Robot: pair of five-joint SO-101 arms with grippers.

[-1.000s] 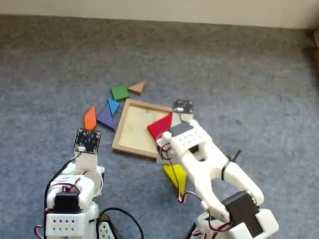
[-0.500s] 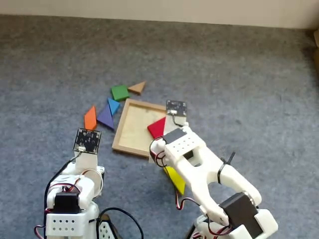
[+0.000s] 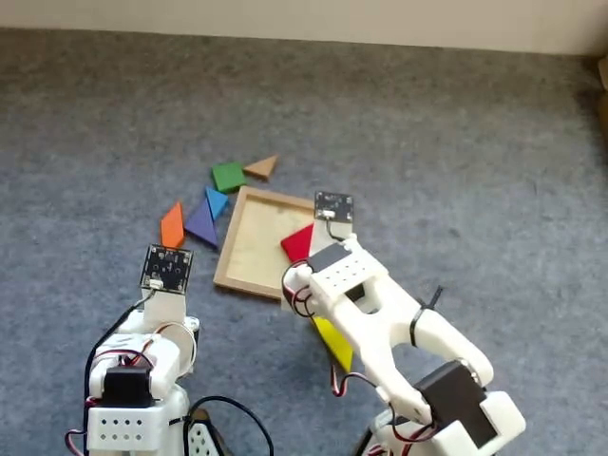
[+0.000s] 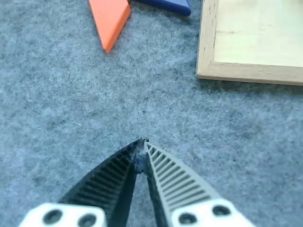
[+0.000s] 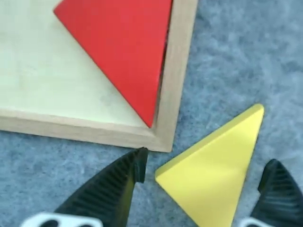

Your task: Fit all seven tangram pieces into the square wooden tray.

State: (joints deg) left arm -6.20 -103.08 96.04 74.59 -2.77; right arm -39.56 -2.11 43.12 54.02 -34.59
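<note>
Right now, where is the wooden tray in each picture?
High view: tray mid-picture, orange piece at its left, red triangle inside.
Left wrist view: tray corner near the orange piece.
Right wrist view: tray corner holding the red triangle.
Shared landmark: the grey carpet underneath.

Bright, even, diffuse light; soft faint shadows on carpet [image 3: 456,142].

We log the tray [image 5: 177,71] as pale, matt bare wood with faint grain. Red triangle [image 5: 125,42] and yellow triangle [image 5: 218,165]: smooth, painted. Carpet [image 4: 71,94]: rough, fuzzy grey cloth. Left gripper [image 4: 143,143]: ribbed plastic.
</note>
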